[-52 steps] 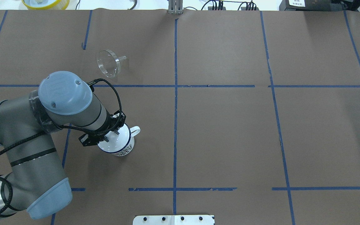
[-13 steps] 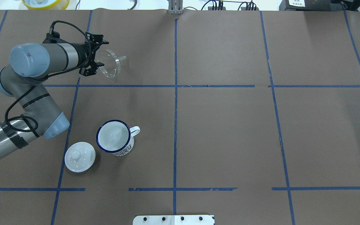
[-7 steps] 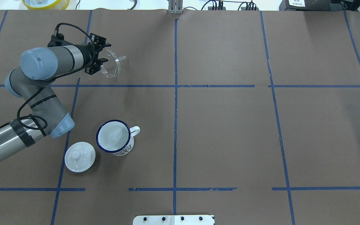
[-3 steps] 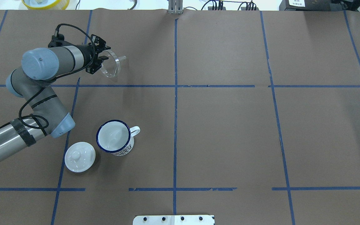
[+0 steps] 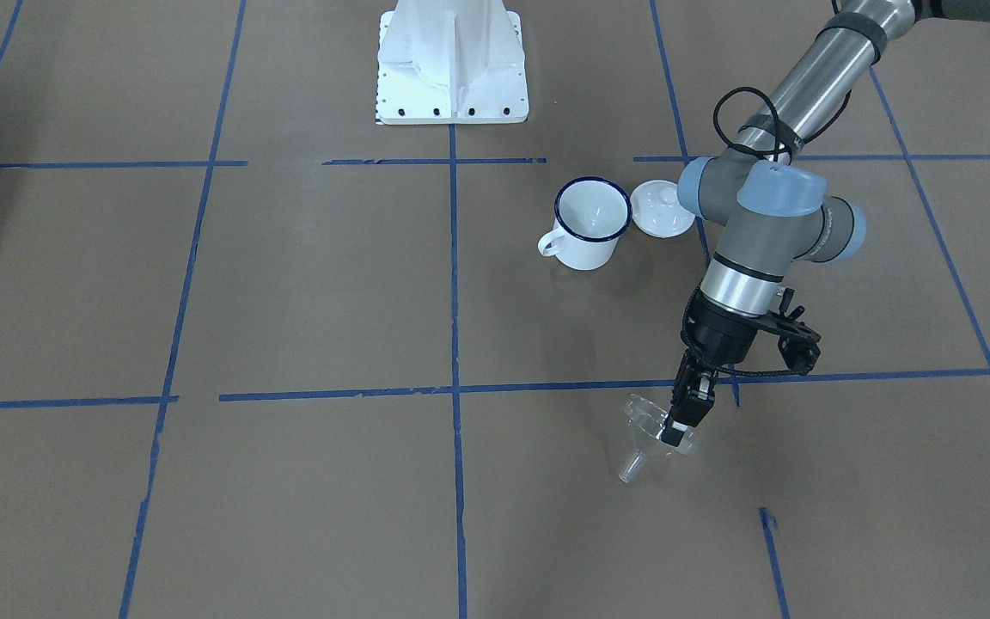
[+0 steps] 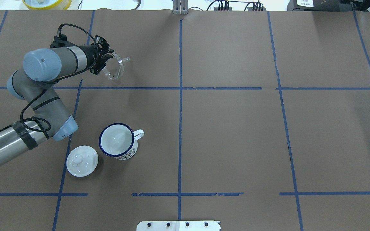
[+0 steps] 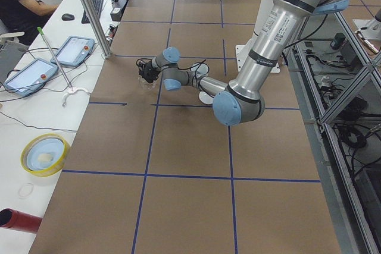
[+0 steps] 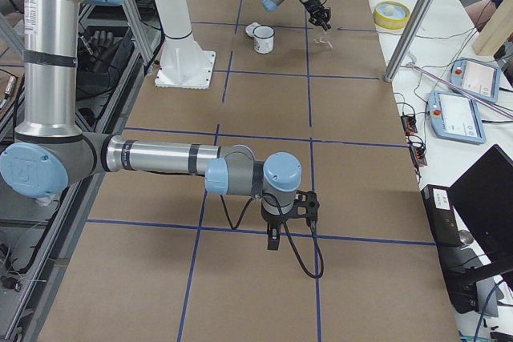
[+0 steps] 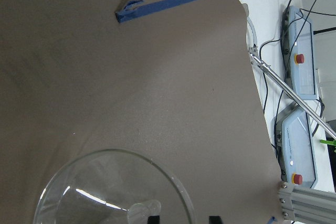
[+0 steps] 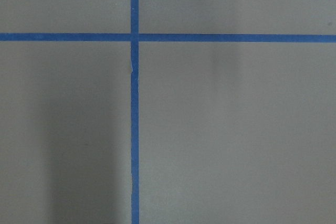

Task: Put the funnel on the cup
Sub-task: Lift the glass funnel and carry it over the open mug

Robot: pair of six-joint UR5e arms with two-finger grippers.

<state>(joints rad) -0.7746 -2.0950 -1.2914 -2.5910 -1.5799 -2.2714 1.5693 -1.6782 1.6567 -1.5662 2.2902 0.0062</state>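
Observation:
The clear funnel [image 6: 117, 68] lies on its side at the far left of the table, spout pointing right. My left gripper [image 6: 107, 61] is at its wide rim. In the left wrist view the two fingertips [image 9: 152, 219] stand either side of the rim of the funnel [image 9: 105, 192], with a gap left, and the gripper is closing. It also shows in the front view [image 5: 682, 423] over the funnel [image 5: 641, 437]. The white cup [image 6: 117, 144] with a blue rim stands upright and uncovered, nearer me. My right gripper [image 8: 272, 239] hangs over bare table; it is open.
A round white lid [image 6: 82, 160] with a knob lies just left of the cup. The brown paper table cover [image 6: 236, 134] has blue tape lines. The white robot base [image 5: 452, 60] is at the near edge. Operator pendants [image 9: 302, 72] lie beyond the table's far edge.
The left arm has left the cup, whose lid now lies beside it, and reached the funnel. In the last second the gripper moved slightly right, over the funnel's rim.

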